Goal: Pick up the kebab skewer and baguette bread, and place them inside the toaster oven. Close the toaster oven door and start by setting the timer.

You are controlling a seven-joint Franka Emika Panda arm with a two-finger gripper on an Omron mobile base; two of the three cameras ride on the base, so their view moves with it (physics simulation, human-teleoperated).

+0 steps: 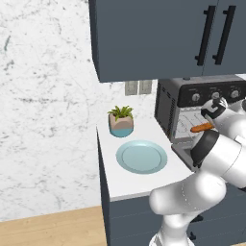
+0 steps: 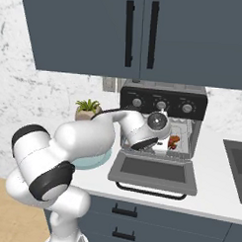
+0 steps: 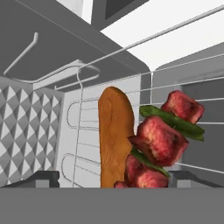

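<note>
Pincer [image 3: 112, 186] is reaching into the toaster oven [image 2: 163, 102]; baguette bread [image 3: 114, 140] and kebab skewer [image 3: 164, 135] are lying on its rack; grip apparently released, though I cannot tell for certain.

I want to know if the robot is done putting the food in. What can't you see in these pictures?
- Gripper fingers: hand view, cut off by the bottom edge; open or shut, unclear.
- Baguette bread: left base view, partly behind the arm.
- Kebab skewer: right base view, too small for detail.
- Toaster oven knob labels: too small.
</note>
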